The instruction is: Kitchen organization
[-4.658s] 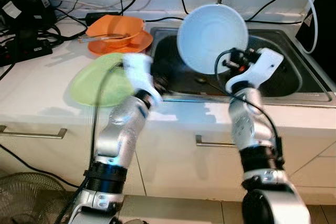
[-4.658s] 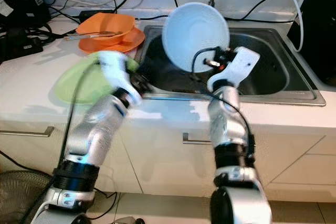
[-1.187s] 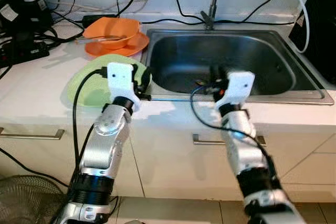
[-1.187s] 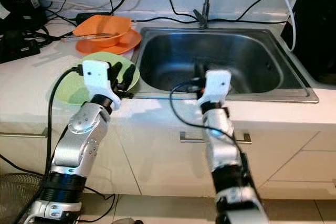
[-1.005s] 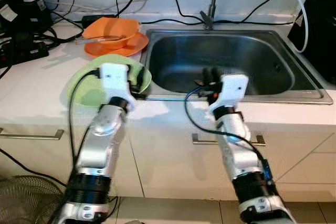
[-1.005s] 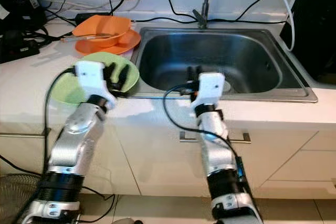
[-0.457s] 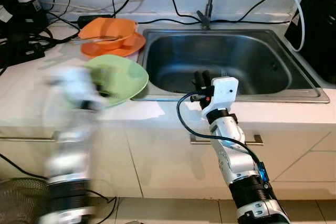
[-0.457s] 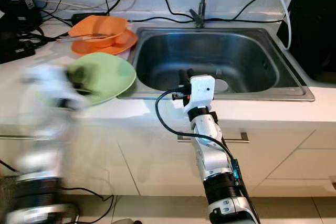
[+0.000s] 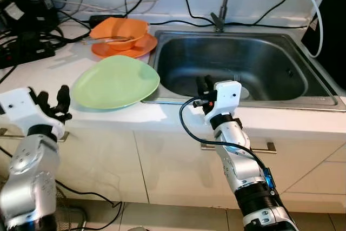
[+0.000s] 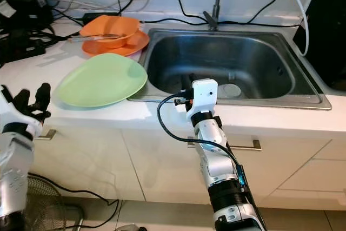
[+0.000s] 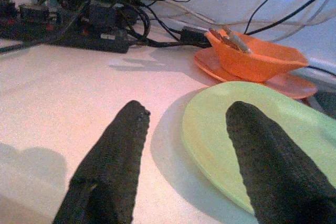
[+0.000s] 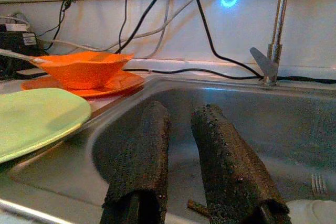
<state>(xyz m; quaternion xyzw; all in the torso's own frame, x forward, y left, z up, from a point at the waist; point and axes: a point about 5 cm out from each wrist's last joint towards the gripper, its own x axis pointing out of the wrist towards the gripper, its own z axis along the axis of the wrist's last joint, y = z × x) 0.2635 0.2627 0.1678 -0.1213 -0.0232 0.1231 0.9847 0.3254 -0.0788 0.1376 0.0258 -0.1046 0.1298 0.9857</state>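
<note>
Left gripper (image 9: pixel 52 100): at the front left edge of the white countertop (image 9: pixel 162 117), two black fingers spread apart, grasping nothing, pointed toward the plate.
Black power strips and cables (image 9: pixel 27 25): piled at the back left corner of the countertop.
Round pale green plate (image 9: pixel 116 81): flat on the countertop, just left of the sink, right rim overhanging the sink's front left corner; apart from both grippers.
Orange bowl (image 9: pixel 120 28): on an orange plate (image 9: pixel 125 48) near the back of the countertop, behind the green plate; a thin utensil (image 9: pixel 105 39) lying across the bowl.
Stainless steel sink (image 9: pixel 246 63): sunk into the countertop right of centre, tap stem (image 9: pixel 220 9) at its back edge.
Right gripper (image 9: pixel 205 84): over the sink's front edge, fingers pointing forward, a narrow gap between them, nothing held.
White dish (image 10: pixel 233 90): on the sink floor near the front, just right of the right gripper, mostly hidden behind it.
</note>
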